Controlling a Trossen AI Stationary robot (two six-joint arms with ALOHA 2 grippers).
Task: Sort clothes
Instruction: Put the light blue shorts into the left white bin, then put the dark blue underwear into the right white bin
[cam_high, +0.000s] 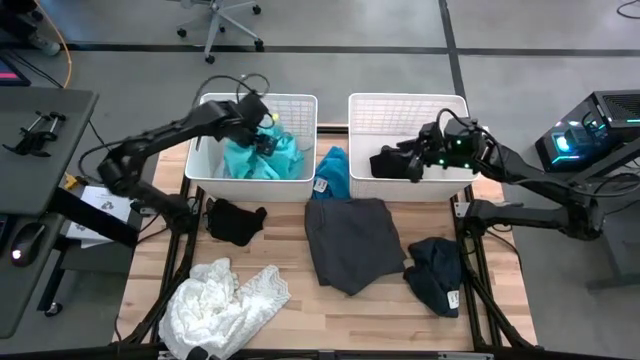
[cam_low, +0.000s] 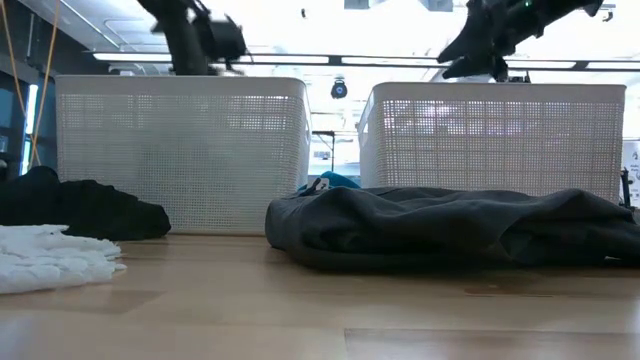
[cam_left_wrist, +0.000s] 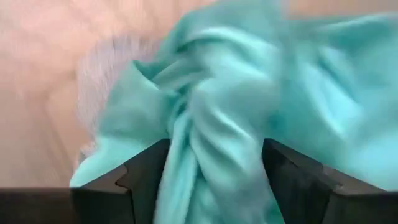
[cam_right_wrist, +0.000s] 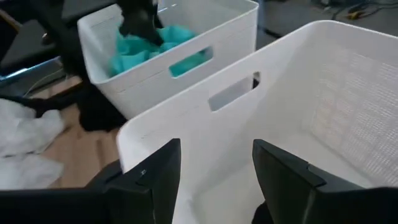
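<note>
A teal garment (cam_high: 255, 158) lies bunched in the left white basket (cam_high: 300, 105). My left gripper (cam_high: 264, 138) is open right over it, with teal cloth (cam_left_wrist: 217, 143) between the fingers. A black garment (cam_high: 388, 162) lies in the right white basket (cam_high: 400, 102). My right gripper (cam_high: 418, 160) is open and empty above that basket's inside (cam_right_wrist: 323, 112). On the table lie a blue garment (cam_high: 333, 172), a dark grey one (cam_high: 350, 240), a black one (cam_high: 235, 220), a white lacy one (cam_high: 225, 300) and a dark blue one (cam_high: 437, 272). My left gripper comes from above, pointing down into the left basket. Its open fingers (cam_left_wrist: 149, 174) stand on either side of a bunched fold of the teal garment (cam_left_wrist: 211, 168), and the cloth fills the gap and lies against both. The garment rests in the basket.
The two baskets stand side by side at the table's far edge, with the blue garment (cam_low: 330, 182) in the gap in front of them. The dark grey garment (cam_low: 450, 225) fills the table's middle. A pale fabric (cam_left_wrist: 106, 74) shows beside the teal cloth in the left wrist view.
</note>
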